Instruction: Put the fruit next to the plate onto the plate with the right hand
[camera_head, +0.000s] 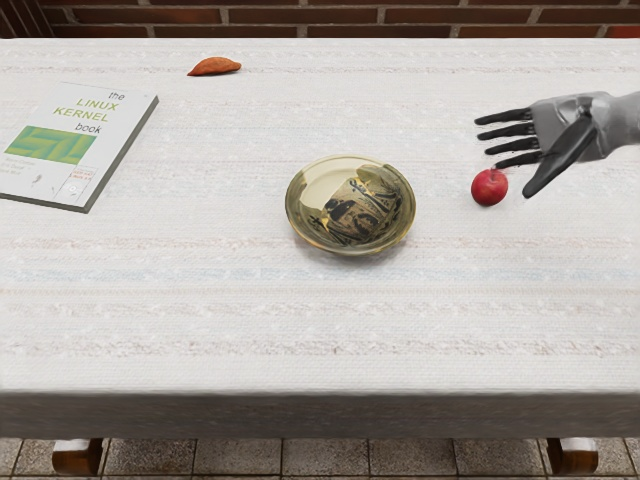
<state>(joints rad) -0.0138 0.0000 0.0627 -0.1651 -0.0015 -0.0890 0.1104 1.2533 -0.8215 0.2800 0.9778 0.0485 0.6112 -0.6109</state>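
Red fruit (489, 187) sat on the tabletop (320, 330), just to the right of the plate (305, 215), with a small gap between them. It was small and round, like an apple, and it was not yet on the plate. The plate was shiny and gold-brown, and it stood near the middle of the tabletop. The right robot hand (555, 128) came in from the right edge and was close to the fruit, up and to its right in the picture. Its dark fingers (505, 116) were spread wide open and pointed left, and it held nothing. Its thumb pointed down beside the fruit without touching it. Far to the left lay a book (75, 143) with a green picture on its cover. A small orange thing (214, 66) lay near the far edge, well apart from the plate.
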